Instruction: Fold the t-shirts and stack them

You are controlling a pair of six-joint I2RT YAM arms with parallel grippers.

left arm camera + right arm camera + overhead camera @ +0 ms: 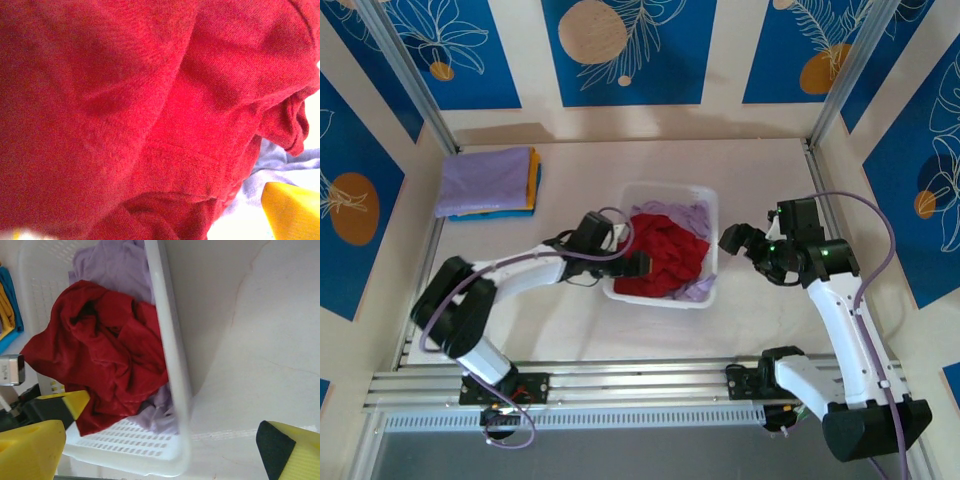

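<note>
Top external view: the white bench [620, 340] spreads across the frame. A white lattice basket [670, 186] sits at its centre. A folded stack of t-shirts [485, 180], lavender on top with orange-yellow and blue edges beneath, lies in the upper left, well apart from the basket.

Inside the basket, a crumpled dark red t-shirt [665, 255] is heaped over pale lavender t-shirts [685, 213], which peek out at its upper and lower right corners. The left hand [638, 265] reaches in from the left of the frame across the basket's left rim. Its jaws are spread wide and grip nothing, right at the red cloth. In the left wrist view, one yellow fingertip [292, 210] shows at lower right against the red folds. The right hand [735, 240] hovers just right of the basket above bare bench, also wide open and empty.

The red shirt looks to be the next one out. A pinch taken deep in the heap could catch the lavender cloth underneath and drag two shirts up together. A lift could snag on the lattice wall and tip or slide the light basket. A shallow bite on one loose fold could slip free.
</note>
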